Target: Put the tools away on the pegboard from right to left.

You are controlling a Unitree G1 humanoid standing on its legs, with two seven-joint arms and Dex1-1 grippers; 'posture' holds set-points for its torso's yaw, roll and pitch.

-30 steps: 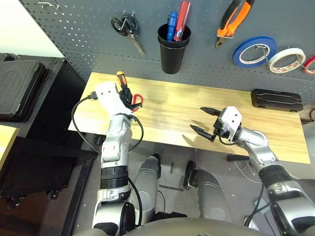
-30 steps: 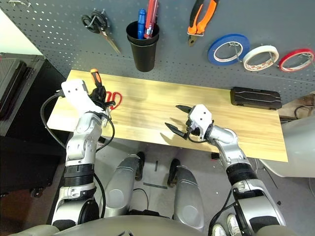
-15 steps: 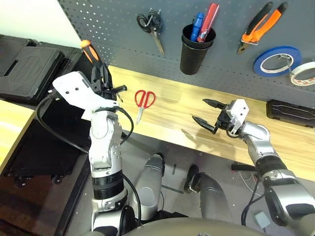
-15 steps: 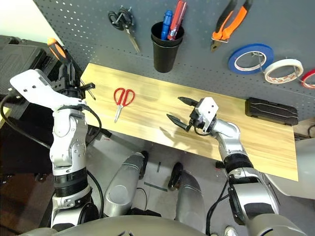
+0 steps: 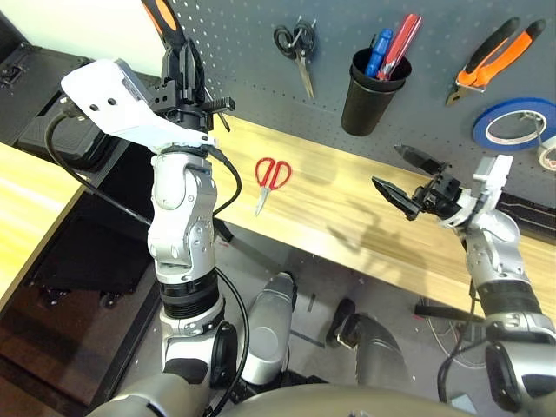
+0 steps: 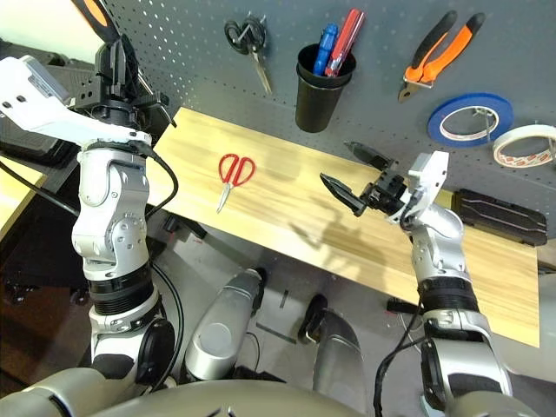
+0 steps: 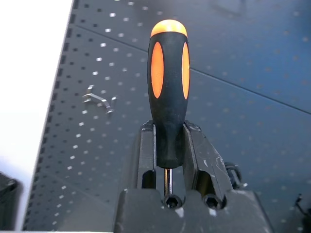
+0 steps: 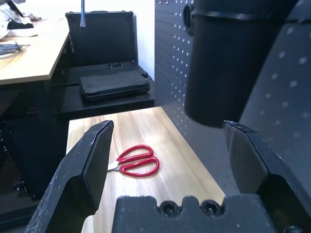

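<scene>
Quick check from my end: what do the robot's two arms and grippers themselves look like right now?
Both arms are jointed silver-grey metal with black bands at the joints. The left arm carries a white wrist block and a black cable looping beside it. The right arm has a smaller white block at the wrist. The left gripper and right gripper each have two black fingers on a black base with small screw holes.

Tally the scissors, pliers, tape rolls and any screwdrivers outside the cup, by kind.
Scissors: 2, black-handled scissors on the dark grey pegboard, red-handled scissors on the wooden table.
Pliers: 1, orange-and-black-handled pliers, hung on the pegboard.
Screwdrivers: 1, black-and-orange-handled screwdriver in the left gripper.
Tape rolls: 2, blue tape roll, whitish tape roll, on the pegboard.
Total: 6.
</scene>
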